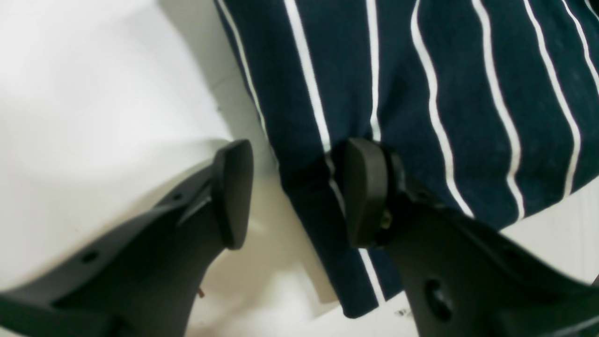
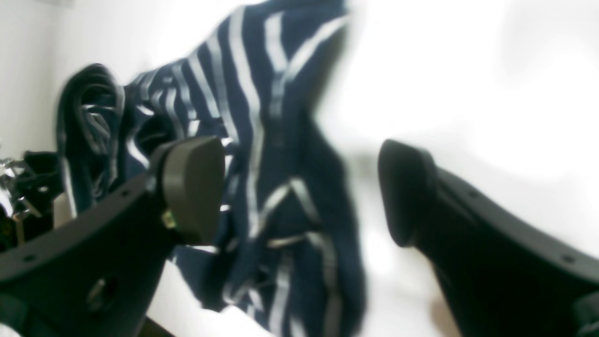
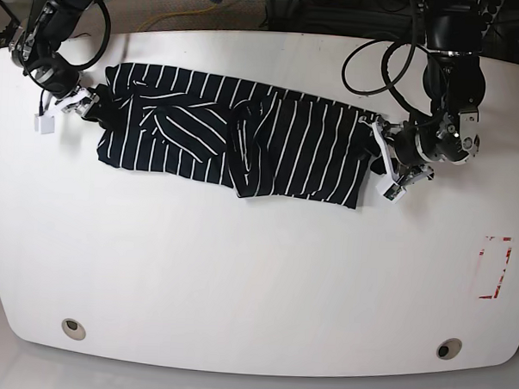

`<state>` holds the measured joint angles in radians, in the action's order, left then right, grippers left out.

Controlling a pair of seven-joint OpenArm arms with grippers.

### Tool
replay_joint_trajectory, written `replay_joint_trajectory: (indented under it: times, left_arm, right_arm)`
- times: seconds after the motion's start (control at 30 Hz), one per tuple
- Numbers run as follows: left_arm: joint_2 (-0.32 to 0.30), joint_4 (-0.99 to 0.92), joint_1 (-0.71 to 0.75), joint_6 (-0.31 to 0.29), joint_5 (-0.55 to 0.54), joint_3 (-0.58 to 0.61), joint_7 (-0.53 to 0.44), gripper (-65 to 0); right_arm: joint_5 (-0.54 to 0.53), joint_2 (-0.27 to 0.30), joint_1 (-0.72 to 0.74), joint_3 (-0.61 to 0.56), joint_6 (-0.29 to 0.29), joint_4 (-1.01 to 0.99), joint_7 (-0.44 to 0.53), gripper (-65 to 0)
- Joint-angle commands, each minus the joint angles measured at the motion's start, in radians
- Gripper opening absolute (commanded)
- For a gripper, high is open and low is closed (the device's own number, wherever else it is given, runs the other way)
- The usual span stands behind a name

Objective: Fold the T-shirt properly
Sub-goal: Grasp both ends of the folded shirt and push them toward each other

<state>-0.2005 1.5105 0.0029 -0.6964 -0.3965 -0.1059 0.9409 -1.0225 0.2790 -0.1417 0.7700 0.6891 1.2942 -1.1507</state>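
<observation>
The T-shirt (image 3: pixel 245 138), dark navy with thin white stripes, lies stretched sideways and rumpled across the far half of the white table (image 3: pixel 256 280). My left gripper (image 3: pixel 380 163) sits at the shirt's right end. In the left wrist view this gripper (image 1: pixel 299 192) is open, one finger over the striped cloth (image 1: pixel 421 93), the other over bare table, with the shirt's edge in the gap. My right gripper (image 3: pixel 84 106) is at the shirt's left end. In the blurred right wrist view it (image 2: pixel 299 192) stands wide open with bunched cloth (image 2: pixel 262 140) beyond the fingers.
A red-outlined rectangle (image 3: pixel 495 267) is marked on the table at the right. Two round holes (image 3: pixel 74 328) (image 3: pixel 447 348) sit near the front edge. A small white block (image 3: pixel 45 123) hangs by the right arm. Cables (image 3: pixel 377 70) loop at the back.
</observation>
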Motion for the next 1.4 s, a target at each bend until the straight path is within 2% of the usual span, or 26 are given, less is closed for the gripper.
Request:
replay_joint_trajectory:
  times: [0.0, 0.27, 0.33, 0.43, 0.47, 0.53, 0.6, 0.73, 0.9, 1.0, 1.13, 1.23, 1.37]
  left_arm:
    - [-0.006, 0.012, -0.01, -0.002, -0.011, -0.005, -0.015, -36.9]
    - [-0.001, 0.015, -0.01, -0.002, -0.006, -0.005, -0.015, -36.9]
    - [-0.001, 0.015, -0.008, -0.002, -0.003, -0.002, -0.015, -36.9]
    - [-0.001, 0.02, 0.01, -0.002, -0.003, -0.001, -0.015, -36.9]
    - [0.0, 0.02, 0.015, -0.002, -0.003, -0.001, -0.015, -36.9]
    - [0.0, 0.02, 0.018, -0.002, -0.003, -0.001, -0.015, -36.9]
    - [0.0, 0.02, 0.019, -0.002, -0.003, 0.001, -0.015, -36.9]
    - [0.002, 0.014, 0.019, -0.002, -0.003, 0.001, -0.015, -36.9]
    - [0.022, 0.017, 0.018, -0.002, -0.002, 0.053, -0.015, -36.9]
    - [0.022, 0.019, 0.016, -0.002, -0.003, 0.084, -0.015, -36.9]
    - [0.031, 0.02, 0.013, 0.011, -0.003, 0.113, -0.016, -36.9]
    - [0.052, 0.02, 0.013, 0.034, -0.003, 0.114, -0.016, -36.9]
    - [0.057, 0.02, 0.016, 0.045, -0.003, 0.114, -0.016, -36.9]
  right_arm:
    - [-0.015, -0.014, -0.003, -0.045, 0.009, 0.046, 0.015, -15.9]
    - [-0.014, -0.122, 0.0, -0.097, 0.009, 0.072, 0.019, -16.3]
    - [-0.014, -0.14, 0.004, -0.105, 0.009, 0.072, 0.022, -18.4]
    - [-0.014, -0.146, 0.015, -0.129, 0.009, 0.074, 0.042, -29.3]
    - [-0.014, -0.146, 0.015, -0.136, 0.009, 0.074, 0.053, -35.7]
    - [-0.014, -0.145, 0.014, -0.137, 0.009, 0.074, 0.067, -53.1]
    - [-0.014, -0.143, 0.014, -0.136, 0.009, 0.075, 0.067, -64.4]
    - [-0.008, -0.116, 0.007, -0.132, 0.009, 0.126, 0.067, -65.0]
    - [0.084, -0.111, -0.017, -0.139, -0.076, 0.318, 0.062, -65.0]
    - [0.123, -0.113, -0.017, -0.146, -0.096, 0.431, 0.038, -65.0]
    - [0.12, -0.117, -0.006, -0.168, -0.113, 0.531, -0.004, -65.0]
    - [0.083, -0.14, 0.012, -0.168, -0.113, 0.577, -0.01, -65.0]
    - [-0.043, -0.139, 0.021, -0.188, -0.111, 0.6, -0.016, -65.0]
